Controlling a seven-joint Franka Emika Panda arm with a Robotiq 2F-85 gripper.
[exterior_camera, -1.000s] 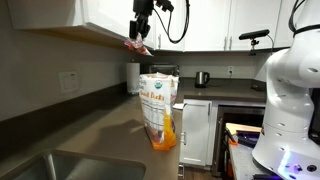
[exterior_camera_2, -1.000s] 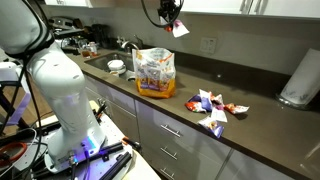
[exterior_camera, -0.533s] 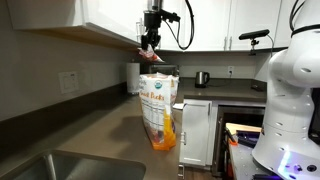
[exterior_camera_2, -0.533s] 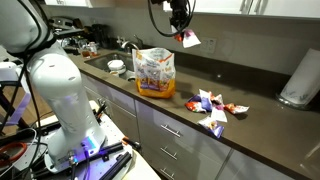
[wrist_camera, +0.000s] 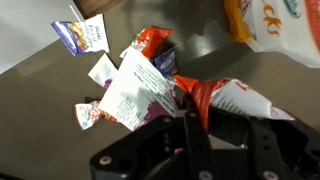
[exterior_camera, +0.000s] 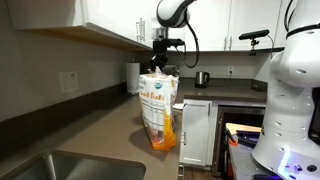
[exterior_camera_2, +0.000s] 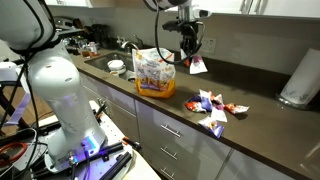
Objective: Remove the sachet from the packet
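Note:
The packet (exterior_camera: pixel 158 112) stands upright on the dark counter, white on top with red lettering and orange below; it also shows in an exterior view (exterior_camera_2: pixel 153 73) and at the top right of the wrist view (wrist_camera: pixel 280 25). My gripper (exterior_camera_2: pixel 190 55) hangs to the side of the packet, above the counter, shut on a red and white sachet (exterior_camera_2: pixel 196 64). In the wrist view the held sachet (wrist_camera: pixel 150 90) fills the middle, pinched between the jaws (wrist_camera: pixel 200 105). In an exterior view the gripper (exterior_camera: pixel 158 62) sits just above the packet's top.
Several loose sachets (exterior_camera_2: pixel 212 108) lie on the counter beside the packet, also seen below in the wrist view (wrist_camera: pixel 82 36). A paper-towel roll (exterior_camera_2: pixel 299 76) stands at the far end. A kettle (exterior_camera: pixel 201 78) sits on the counter; a sink (exterior_camera: pixel 60 165) with bowls in it is near.
My gripper has moved down and sideways from near the cupboards, carrying the sachet, to a spot lower beside the packet and over the loose sachets.

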